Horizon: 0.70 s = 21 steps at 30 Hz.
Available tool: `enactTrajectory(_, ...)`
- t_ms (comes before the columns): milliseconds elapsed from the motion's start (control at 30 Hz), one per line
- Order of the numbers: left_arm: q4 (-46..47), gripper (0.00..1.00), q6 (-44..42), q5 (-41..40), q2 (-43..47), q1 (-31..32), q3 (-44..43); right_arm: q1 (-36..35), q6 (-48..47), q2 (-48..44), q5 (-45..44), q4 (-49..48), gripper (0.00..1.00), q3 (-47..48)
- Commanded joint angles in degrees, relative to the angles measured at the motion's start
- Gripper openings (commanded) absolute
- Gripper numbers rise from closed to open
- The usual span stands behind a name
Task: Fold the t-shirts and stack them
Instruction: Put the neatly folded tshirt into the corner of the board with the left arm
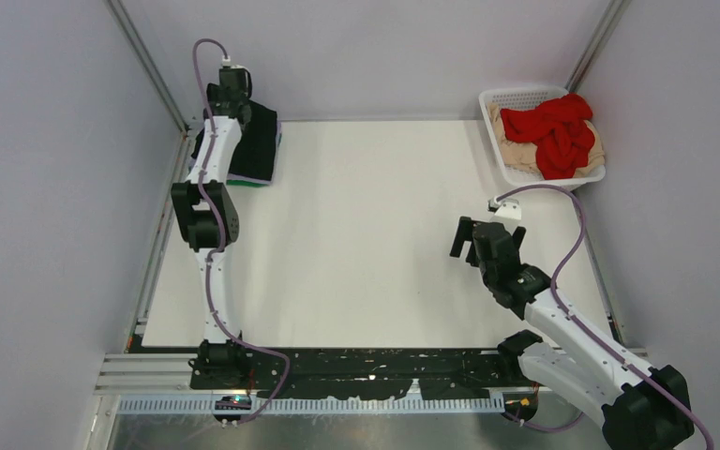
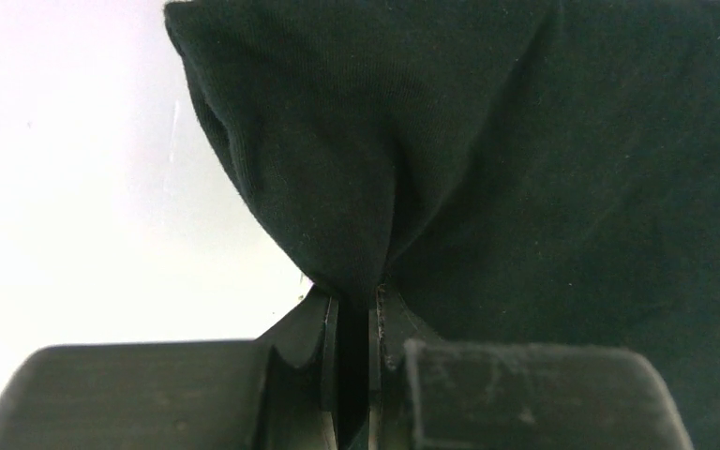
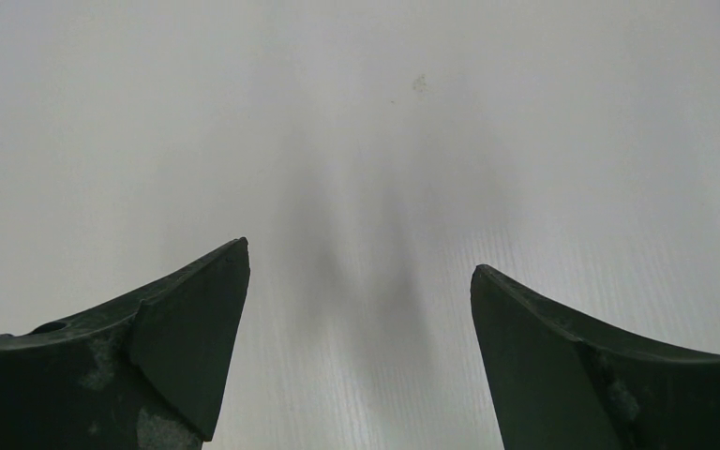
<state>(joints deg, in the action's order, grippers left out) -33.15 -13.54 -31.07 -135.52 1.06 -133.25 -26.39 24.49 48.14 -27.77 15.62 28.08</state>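
A folded black t-shirt (image 1: 259, 142) lies on top of a stack at the table's far left corner, with a green edge (image 1: 248, 182) and a lavender edge (image 1: 278, 141) showing under it. My left gripper (image 1: 234, 111) is over the stack's far end, shut on a pinch of the black t-shirt (image 2: 487, 169), which fills the left wrist view. A red t-shirt (image 1: 553, 131) lies crumpled over a beige one (image 1: 516, 155) in the white basket (image 1: 502, 97). My right gripper (image 1: 487, 236) is open and empty above bare table, its fingertips (image 3: 206, 319) wide apart.
The white lattice basket stands at the far right corner against the wall. Grey walls close in the table on the left, back and right. The arm bases and a black rail (image 1: 356, 361) run along the near edge.
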Motion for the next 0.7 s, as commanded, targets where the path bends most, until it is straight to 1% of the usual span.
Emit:
enactTrajectory(0, 6.8, 0.00, -2.4, -1.5, -0.8, -0.8, -0.4, 0.4, -1.2, -0.1, -5.3, 1.4, 0.95, 3.1)
enactTrajectory(33, 6.9, 0.00, -2.5, -1.4, -1.1, -0.8, -0.2, 0.4, -1.2, 0.4, -5.6, 1.5, 0.95, 3.2)
enactTrajectory(100, 7.2, 0.01, -2.1, -1.5, -1.6, -2.8, -0.1, 0.4, -0.9, 1.4, -5.9, 1.7, 0.95, 3.5)
enactTrajectory(133, 7.5, 0.12, -1.8, -2.2, -1.9, -2.9, -0.2, 0.4, -0.8, 2.1, -5.7, 1.7, 0.96, 3.8)
enactTrajectory(167, 8.3, 0.39, -1.7, -3.3, -2.1, -3.0, -0.1, 0.4, -0.8, 2.4, -5.6, 1.7, 0.95, 4.0)
enactTrajectory(200, 9.1, 0.73, -1.7, -5.2, -2.3, -3.1, -0.2, 0.4, -0.8, 3.1, -5.4, 1.8, 0.95, 4.3)
enactTrajectory(233, 9.8, 0.96, -1.7, -6.4, -2.4, -3.0, -0.3, 0.4, -0.8, 3.4, -5.4, 2.0, 0.95, 4.5)
enactTrajectory(267, 10.2, 0.99, -1.6, -7.3, -2.4, -3.0, -0.5, 0.4, -0.7, 3.8, -5.4, 2.3, 0.95, 4.9)
enactTrajectory(433, 9.4, 1.00, 1.4, -7.1, 0.4, -3.0, -0.2, 0.4, -0.5, 4.3, -5.2, 2.5, 0.95, 5.5)
enactTrajectory(567, 6.2, 1.00, 7.2, -3.6, 4.5, -3.0, 1.3, 0.4, 0.1, 3.0, -5.4, 2.5, 0.95, 5.2)
enactTrajectory(667, 3.4, 1.00, 12.8, 1.1, 10.1, -2.9, 3.8, 0.4, 0.3, 1.6, -5.7, 2.3, 0.95, 4.9)
